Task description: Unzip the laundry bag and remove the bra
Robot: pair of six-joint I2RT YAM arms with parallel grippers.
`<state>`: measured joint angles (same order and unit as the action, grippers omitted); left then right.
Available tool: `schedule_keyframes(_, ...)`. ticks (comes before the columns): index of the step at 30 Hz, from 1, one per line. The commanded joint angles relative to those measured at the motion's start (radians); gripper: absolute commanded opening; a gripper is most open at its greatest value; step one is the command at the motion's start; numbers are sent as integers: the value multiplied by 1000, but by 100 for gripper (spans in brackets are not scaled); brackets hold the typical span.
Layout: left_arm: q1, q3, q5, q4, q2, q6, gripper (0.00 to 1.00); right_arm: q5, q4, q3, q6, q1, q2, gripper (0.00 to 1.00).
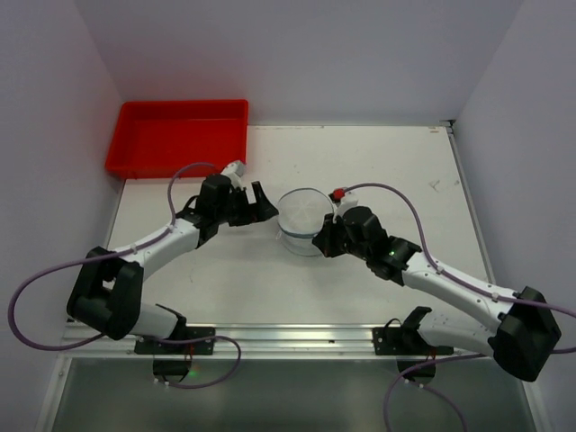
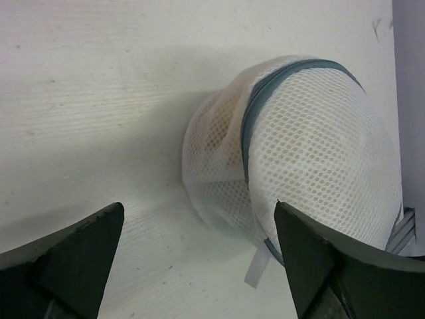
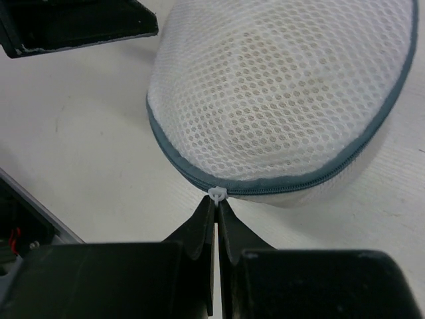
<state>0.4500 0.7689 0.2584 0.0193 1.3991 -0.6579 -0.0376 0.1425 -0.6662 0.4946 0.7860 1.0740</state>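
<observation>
Right end effector (image 3: 217, 207) clenched on zipper pull (image 3: 217, 194) at laundry bag (image 3: 285, 86) rim, set to draw it; left end effector (image 2: 199, 209) released beside bag, likely as brace

White open mesh cloth on the laundry bag (image 1: 303, 220), soft and matt, with a grey-blue woven zipper band (image 3: 292, 185) and a white plastic pull (image 3: 217, 194). Under the bag, a table (image 1: 378, 162) of matt white, faintly grained and scuffed. Beyond the bag to the left, a smooth red plastic tray (image 1: 177, 135). Beside the bag, matt black plastic fingers (image 2: 73, 259) on the left gripper (image 2: 198, 219).
</observation>
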Motion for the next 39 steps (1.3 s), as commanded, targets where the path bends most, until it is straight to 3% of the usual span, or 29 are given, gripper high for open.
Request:
schedule_keyframes(1,-30,17,42,5,-29,-79,100,13,-132,-73,105,19,64,0)
schedule_keyframes(6,-14,-141,-1,31,-223,-354,100,-9,-210,-157,157,54,224,0)
schedule_keyframes(10,47,-190,-65,74,-311,-465,100,-13,-227,-173,157,82,273,0)
schedule_keyframes(15,117,-171,-139,82,-263,-537,98,-25,-250,-151,173,93,270,0)
schedule_keyframes(21,151,-168,-137,166,-140,-592,76,-30,-238,-151,170,93,259,0)
schedule_keyframes(24,151,-154,-156,168,-129,-592,41,-50,-221,-130,159,93,235,0)
schedule_keyframes(25,150,-146,-175,151,-130,-582,17,-60,-215,-121,156,93,224,0)
schedule_keyframes(27,141,-123,-197,102,-137,-544,0,-106,-192,-81,142,93,179,0)
schedule_keyframes(30,96,-118,-174,90,-132,-496,0,-151,-146,-24,111,93,97,0)
schedule_keyframes(35,-8,-76,-7,71,-80,-257,0,-257,-34,42,52,91,-40,0)
schedule_keyframes(39,-65,135,57,-186,53,65,0,-223,6,45,12,91,-95,0)
